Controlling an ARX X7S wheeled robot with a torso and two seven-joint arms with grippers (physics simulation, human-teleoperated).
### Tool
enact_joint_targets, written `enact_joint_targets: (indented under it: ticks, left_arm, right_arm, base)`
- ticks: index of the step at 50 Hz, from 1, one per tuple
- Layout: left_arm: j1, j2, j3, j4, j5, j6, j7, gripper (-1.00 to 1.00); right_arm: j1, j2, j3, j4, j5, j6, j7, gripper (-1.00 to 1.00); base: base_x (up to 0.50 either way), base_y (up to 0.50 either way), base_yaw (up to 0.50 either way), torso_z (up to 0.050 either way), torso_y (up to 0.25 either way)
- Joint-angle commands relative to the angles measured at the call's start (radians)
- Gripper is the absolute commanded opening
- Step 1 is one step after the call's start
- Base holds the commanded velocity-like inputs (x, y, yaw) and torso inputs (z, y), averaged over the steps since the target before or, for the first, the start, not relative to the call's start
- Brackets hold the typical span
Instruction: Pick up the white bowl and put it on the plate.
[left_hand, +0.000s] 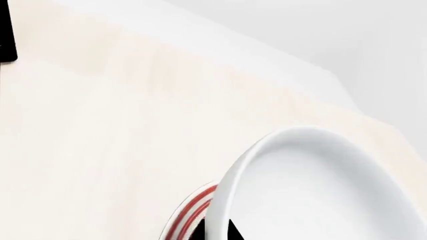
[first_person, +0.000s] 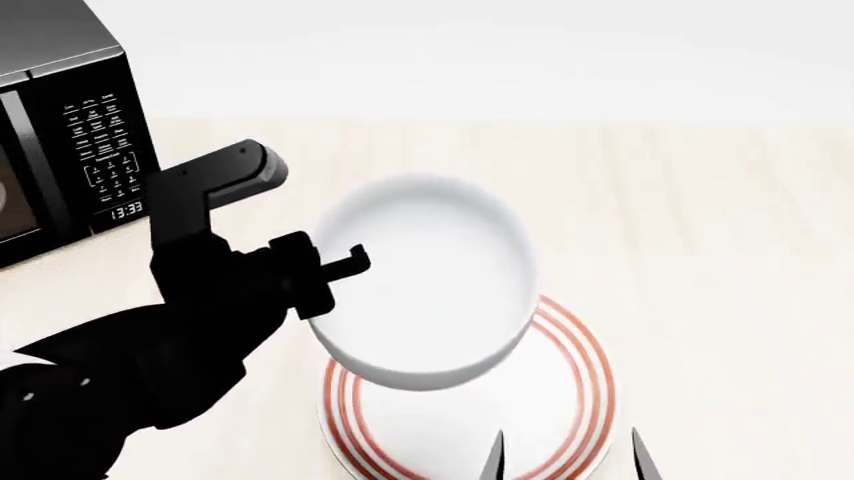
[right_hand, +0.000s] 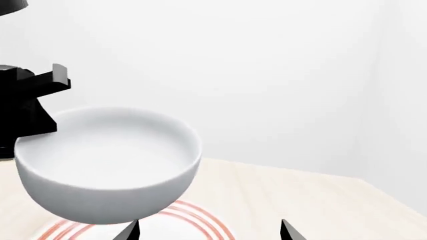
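My left gripper is shut on the rim of the white bowl and holds it in the air above the plate, a flat white plate with red rings on the pale wooden table. In the left wrist view the two dark fingertips pinch the bowl's rim, with the bowl filling the corner and a bit of the plate behind. In the right wrist view the bowl hangs over the plate. My right gripper is open and empty beside the plate; it also shows in the head view.
A black microwave stands at the table's far left. The pale wooden tabletop stretches to the right and back, up to a white wall. The left arm crosses the near left of the table.
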Motion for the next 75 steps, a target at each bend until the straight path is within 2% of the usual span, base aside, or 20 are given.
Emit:
enact_joint_targets:
  ticks: [1,49,75]
  left_arm:
    - [-0.008,0.002,0.043,-0.024,-0.055,0.063,-0.011,-1.00]
    - [-0.020,0.005,0.256,-0.172,-0.207,0.281,0.003,-1.00]
    - [-0.010,-0.002,0.361,-0.267,-0.237,0.396,0.037,-1.00]
  right_arm:
    - [0.001,0.002,-0.003,0.003,0.003,-0.002,0.002,1.00]
    - [0.011,0.011,-0.013,0.020,0.016,-0.010,0.008,1.00]
    - [0.013,0.015,-0.021,0.022,0.019,-0.011,0.013,1.00]
  base:
    - [0.00,0.00,0.00,0.000,0.000]
    - [0.00,0.00,0.00,0.000,0.001]
    - [0.00,0.00,0.00,0.000,0.000]
